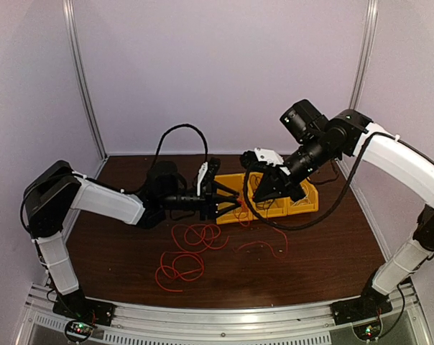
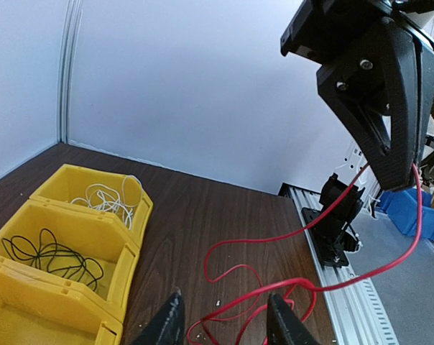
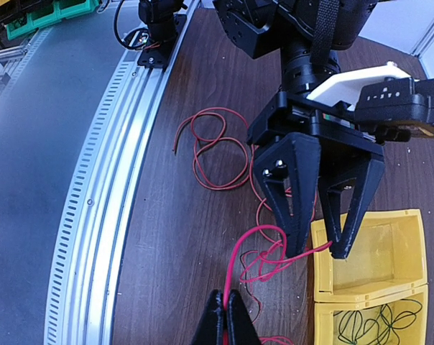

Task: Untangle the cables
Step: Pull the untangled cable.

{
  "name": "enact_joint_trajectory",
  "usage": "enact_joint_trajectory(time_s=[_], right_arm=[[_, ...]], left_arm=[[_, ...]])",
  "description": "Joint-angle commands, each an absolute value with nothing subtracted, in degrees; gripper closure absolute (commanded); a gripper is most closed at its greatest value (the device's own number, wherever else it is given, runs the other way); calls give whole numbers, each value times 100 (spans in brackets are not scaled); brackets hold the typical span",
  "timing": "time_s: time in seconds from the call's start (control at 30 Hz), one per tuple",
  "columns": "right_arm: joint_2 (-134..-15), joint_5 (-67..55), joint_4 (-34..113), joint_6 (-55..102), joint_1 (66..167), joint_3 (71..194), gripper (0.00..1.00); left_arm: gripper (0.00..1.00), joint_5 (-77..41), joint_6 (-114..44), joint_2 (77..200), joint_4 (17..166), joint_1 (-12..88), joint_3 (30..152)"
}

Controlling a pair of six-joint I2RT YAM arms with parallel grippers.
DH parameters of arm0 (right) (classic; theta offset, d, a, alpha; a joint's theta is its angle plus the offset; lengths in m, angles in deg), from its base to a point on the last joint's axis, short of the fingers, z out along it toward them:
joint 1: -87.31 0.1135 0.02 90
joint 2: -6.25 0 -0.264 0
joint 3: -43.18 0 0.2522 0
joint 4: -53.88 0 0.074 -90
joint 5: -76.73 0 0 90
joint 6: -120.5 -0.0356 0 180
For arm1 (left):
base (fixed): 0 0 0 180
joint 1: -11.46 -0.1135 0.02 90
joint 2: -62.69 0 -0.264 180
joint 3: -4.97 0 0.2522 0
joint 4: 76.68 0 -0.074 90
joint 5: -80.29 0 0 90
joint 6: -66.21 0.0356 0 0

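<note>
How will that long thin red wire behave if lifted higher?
Probably floppy: the long thin red wire sags in curves from the right pincer. Likely light, since a fingertip pinch holds it. Loops on the brown table may drag.

I can read no text, label or number in any view. The white cover [image 3: 371, 83] on top of my left gripper [image 3: 319, 250] carries a few small dark marks, but they are too small and blurred for me to tell whether they are letters or numbers.
</note>
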State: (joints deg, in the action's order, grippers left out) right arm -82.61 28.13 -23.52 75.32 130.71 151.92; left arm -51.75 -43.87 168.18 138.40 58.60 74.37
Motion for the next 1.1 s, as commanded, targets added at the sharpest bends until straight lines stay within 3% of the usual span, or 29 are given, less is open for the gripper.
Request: enact_joint_trajectory(time_s=[0.0, 0.23, 0.33, 0.43, 0.57, 0.93, 1.07], right_arm=[[-8288, 2734, -2341, 7542, 13124, 15135, 100], [-8340, 2721, -2361, 7506, 13123, 15220, 100], [-8356, 2739, -2364, 7506, 13121, 15225, 100], [-8357, 2772, -2386, 7496, 13124, 15263, 100], [-8332, 2782, -2409, 7505, 13123, 15296, 100], [-8337, 2836, -2325, 7472, 13123, 15342, 100], [-8392, 2866, -2343, 7466, 13125, 15307, 100]], left_arm=[[65, -5580, -4351, 16796, 14019, 5748, 7473], [84, -5701, -4496, 16939, 14175, 5746, 7656], [83, -5595, -4491, 16939, 14184, 5746, 7637], [69, -5483, -4477, 16935, 14169, 5750, 7585], [65, -5393, -4349, 16958, 14098, 5761, 7580], [70, -5480, -4095, 17199, 14037, 5916, 7782], [85, -5471, -4149, 17237, 14037, 5927, 7803]])
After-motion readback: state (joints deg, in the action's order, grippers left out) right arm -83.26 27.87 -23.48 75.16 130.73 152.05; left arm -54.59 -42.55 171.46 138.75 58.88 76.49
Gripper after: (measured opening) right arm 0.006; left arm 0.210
